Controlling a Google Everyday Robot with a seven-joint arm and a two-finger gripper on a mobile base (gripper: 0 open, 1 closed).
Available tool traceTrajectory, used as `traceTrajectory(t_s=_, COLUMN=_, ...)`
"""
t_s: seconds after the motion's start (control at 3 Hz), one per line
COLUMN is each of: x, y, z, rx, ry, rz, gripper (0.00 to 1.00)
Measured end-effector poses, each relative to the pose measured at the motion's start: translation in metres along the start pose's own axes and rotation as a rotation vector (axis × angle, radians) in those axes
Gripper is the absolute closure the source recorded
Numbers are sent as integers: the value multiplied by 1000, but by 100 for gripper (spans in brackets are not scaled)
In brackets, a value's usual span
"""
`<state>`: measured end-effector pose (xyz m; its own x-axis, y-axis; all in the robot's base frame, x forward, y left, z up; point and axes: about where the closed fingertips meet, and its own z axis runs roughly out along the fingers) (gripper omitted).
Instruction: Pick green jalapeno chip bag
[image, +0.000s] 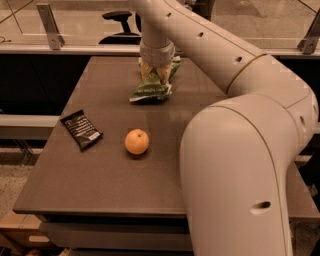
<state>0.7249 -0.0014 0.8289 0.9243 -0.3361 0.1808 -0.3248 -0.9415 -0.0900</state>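
Note:
The green jalapeno chip bag (150, 90) lies on the brown table (100, 185) at the far middle, its pale sealed near end pointing toward me. My gripper (154, 72) comes straight down from the white arm onto the far part of the bag and hides that part. The bag's near end rests on the table top.
An orange fruit (136, 141) sits in the middle of the table. A small black wrapper with a white label (81, 129) lies to its left. My arm's big white elbow (240, 175) fills the right foreground. A rail and an office chair (120, 25) stand behind the table.

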Motion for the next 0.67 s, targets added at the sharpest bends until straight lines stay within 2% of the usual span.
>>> traceTrajectory(t_s=0.33, x=4, y=-11, z=-34, rx=141, ry=20, rz=-23, gripper=100)
traceTrajectory(t_s=0.67, x=1, y=-20, z=-77, rx=282, ry=46, rz=-70, gripper=100)
